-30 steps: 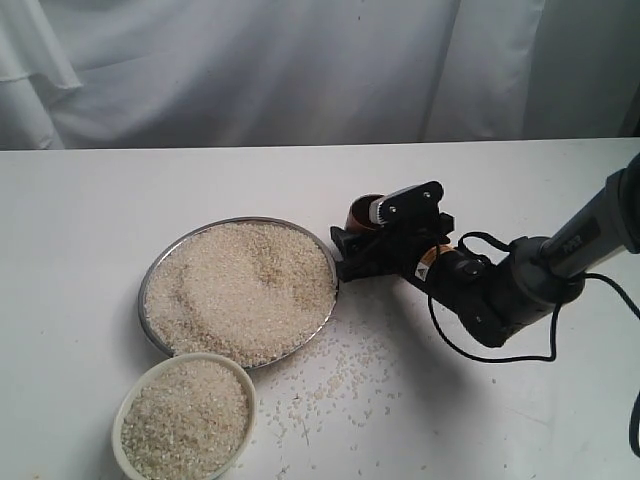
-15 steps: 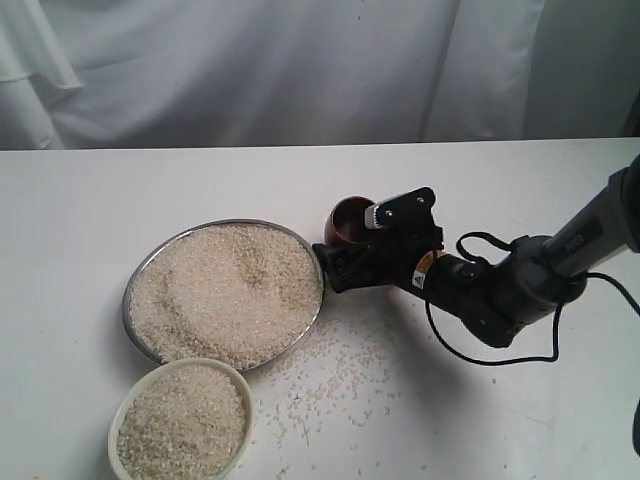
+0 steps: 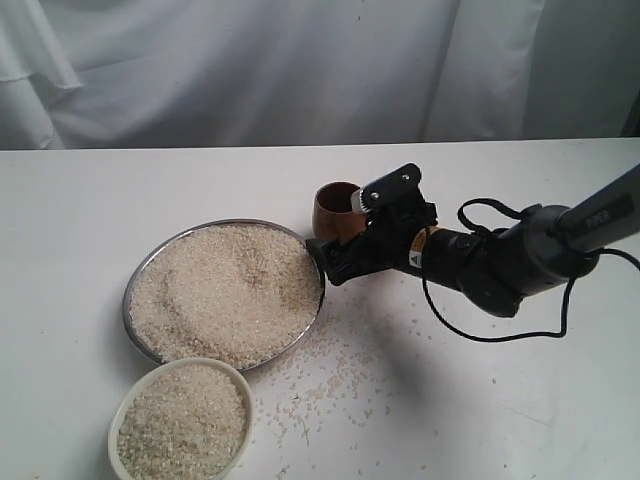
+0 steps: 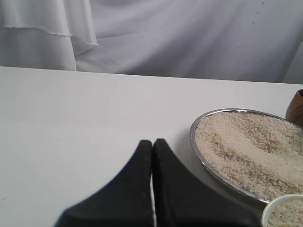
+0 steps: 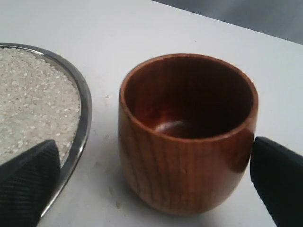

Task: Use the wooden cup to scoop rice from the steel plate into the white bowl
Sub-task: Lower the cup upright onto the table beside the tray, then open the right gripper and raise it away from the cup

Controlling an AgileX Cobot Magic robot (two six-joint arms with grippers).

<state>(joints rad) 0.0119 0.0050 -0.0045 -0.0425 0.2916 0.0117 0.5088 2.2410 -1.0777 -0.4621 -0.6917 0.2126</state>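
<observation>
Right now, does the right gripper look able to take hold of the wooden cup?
Probably yes. The right gripper has its jaws open, one on each side of the upright wooden cup, with nothing between. One finger lies close to the rim of the steel plate and might nudge it.
</observation>
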